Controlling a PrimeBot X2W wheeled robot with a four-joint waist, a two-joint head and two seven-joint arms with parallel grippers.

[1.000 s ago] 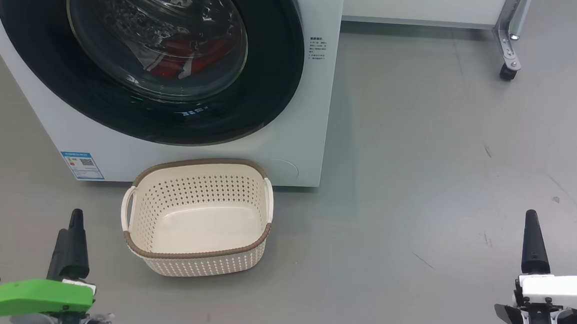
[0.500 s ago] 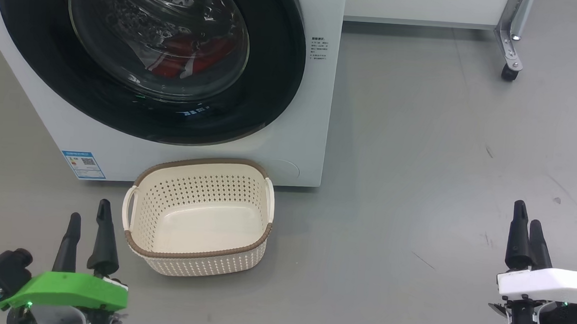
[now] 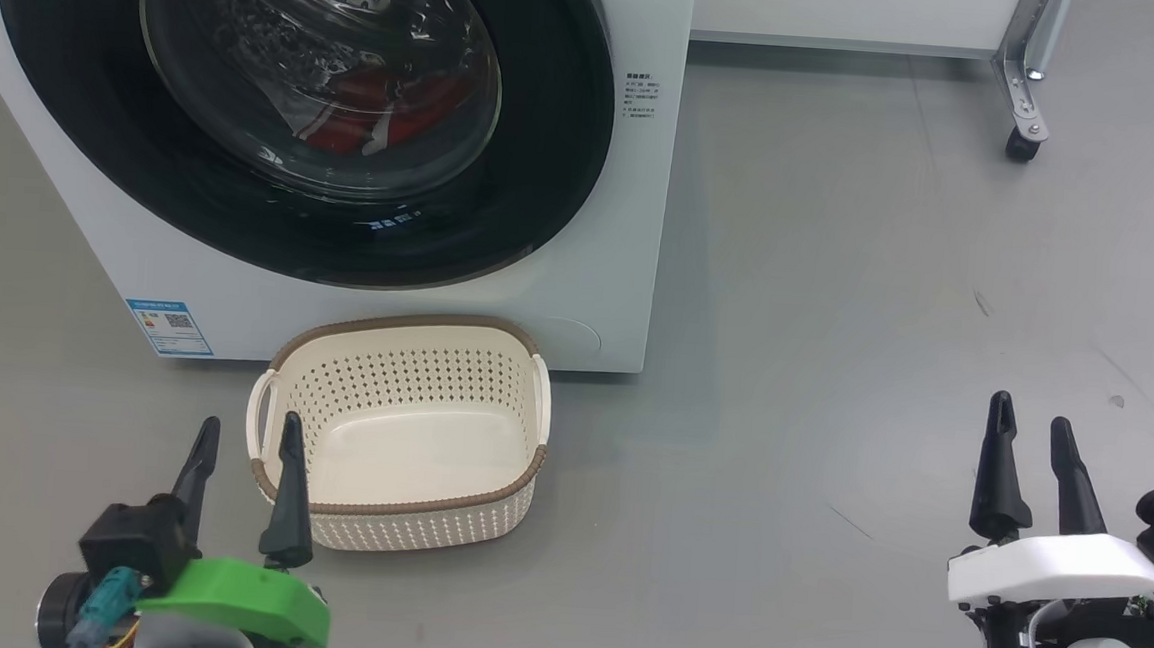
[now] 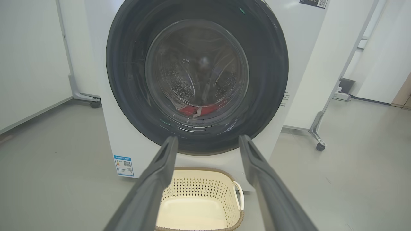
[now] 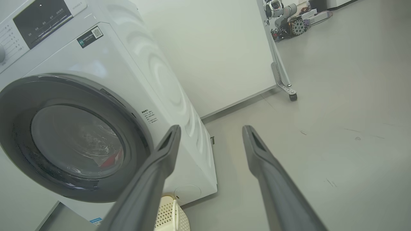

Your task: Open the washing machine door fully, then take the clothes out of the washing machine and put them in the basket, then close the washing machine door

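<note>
Reflecting glare, the washing machine door stands shut, its top cut off in the head view. Behind the glass the clothes show as red patches, perhaps with white trim. The basket sits at the foot of the washing machine; the left gripper, fingers wide, crosses its left rim in that view. The right gripper is equally wide.

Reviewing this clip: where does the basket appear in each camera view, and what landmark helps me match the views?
Head view: basket lower centre-left, on the floor.
Left wrist view: basket bottom centre, cut off by the bottom edge.
Right wrist view: basket at the bottom edge, left of centre, cut off by that edge.
Shared landmark: the round washing machine door, above the basket in all three.
</note>
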